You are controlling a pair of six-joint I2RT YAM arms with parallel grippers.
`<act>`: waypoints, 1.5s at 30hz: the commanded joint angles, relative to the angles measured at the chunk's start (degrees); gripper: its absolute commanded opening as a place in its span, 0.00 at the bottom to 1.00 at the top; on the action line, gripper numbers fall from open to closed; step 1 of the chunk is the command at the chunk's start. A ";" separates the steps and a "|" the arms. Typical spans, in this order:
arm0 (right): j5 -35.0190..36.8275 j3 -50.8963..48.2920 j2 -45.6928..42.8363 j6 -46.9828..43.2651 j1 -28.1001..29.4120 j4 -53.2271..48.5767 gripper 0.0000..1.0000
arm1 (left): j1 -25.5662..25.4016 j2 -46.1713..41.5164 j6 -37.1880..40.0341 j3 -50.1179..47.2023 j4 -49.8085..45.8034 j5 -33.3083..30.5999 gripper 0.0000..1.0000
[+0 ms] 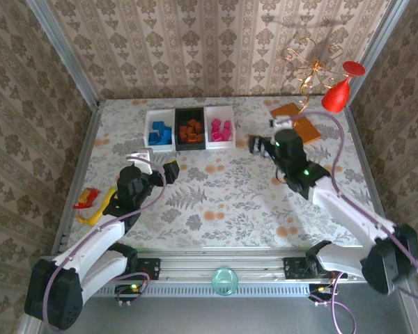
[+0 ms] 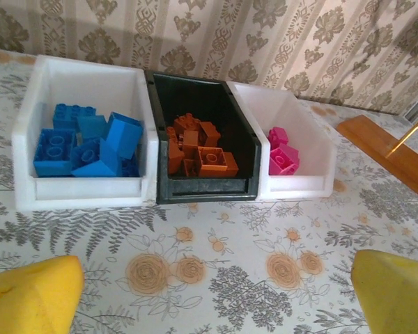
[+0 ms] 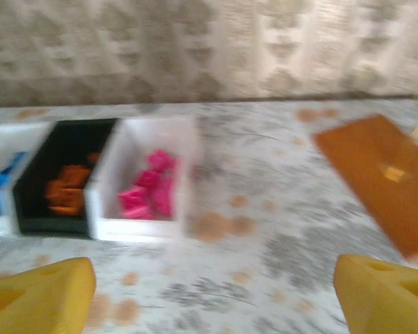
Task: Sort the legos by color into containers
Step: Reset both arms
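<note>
Left gripper and right gripper are both gaping wide, gripping nothing. Legos are sitting in the trays ahead of both, apart from the fingers: blue, orange, pink, left to right.

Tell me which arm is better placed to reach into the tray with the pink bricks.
Right, probably. The right gripper hovers open beside the pink bricks' tray; the left gripper sits farther off, facing the blue bricks' tray and black tray.

Glossy plastic legos; smooth plastic containers; matt table.
</note>
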 commanded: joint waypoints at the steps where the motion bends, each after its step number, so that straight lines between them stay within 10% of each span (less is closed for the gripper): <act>1: 8.19 -9.14 -6.08 0.67 -3.56 2.47 0.97 | 0.48 -2.12 3.71 -0.86 -2.69 -4.19 1.00; 10: 15.41 -21.01 -10.85 -7.62 -9.64 9.52 1.00 | 2.17 -1.05 8.98 0.51 -6.58 -15.35 1.00; 18: 1.81 -25.80 0.26 -10.92 -15.40 24.44 1.00 | 11.09 5.12 17.92 -0.29 1.83 -20.66 1.00; 37: -11.98 -25.27 13.84 -15.10 -21.13 45.44 1.00 | 22.37 38.00 23.60 -1.46 38.23 -2.79 1.00; 45: -15.17 -25.02 22.73 -13.58 -23.59 52.40 1.00 | 22.02 37.79 24.13 0.80 32.33 -2.50 1.00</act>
